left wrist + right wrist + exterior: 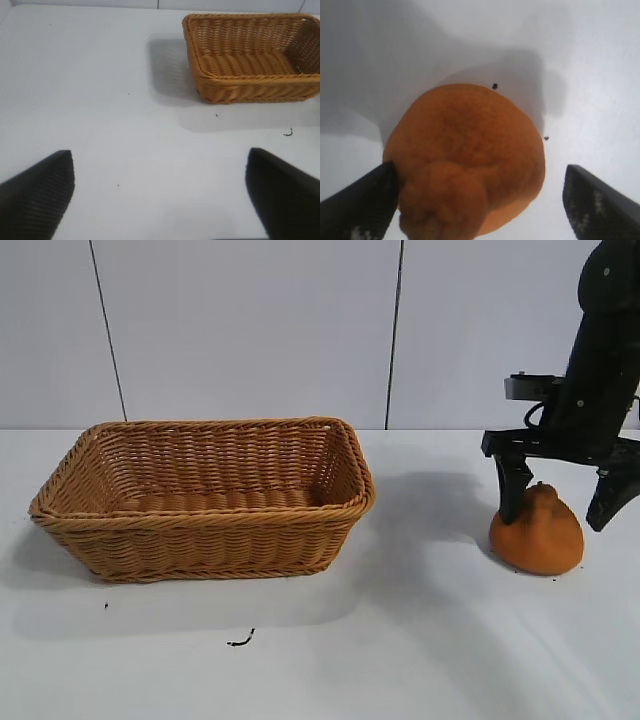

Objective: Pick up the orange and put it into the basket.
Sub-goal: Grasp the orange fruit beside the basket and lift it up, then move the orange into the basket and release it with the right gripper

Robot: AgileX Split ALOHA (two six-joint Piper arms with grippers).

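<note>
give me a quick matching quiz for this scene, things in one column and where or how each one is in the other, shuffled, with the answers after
Things:
1. orange
2. basket
3. right gripper
4. left gripper

Places or states:
A. over bare table, fingers spread, nothing between them
B. standing at the left of the exterior view, nothing inside that shows
C. on the table at the right, knobby bump up
D. pointing down, one finger on each side of the fruit, one side still with a gap

Pairs: 1-C, 2-B, 3-D, 4-A
</note>
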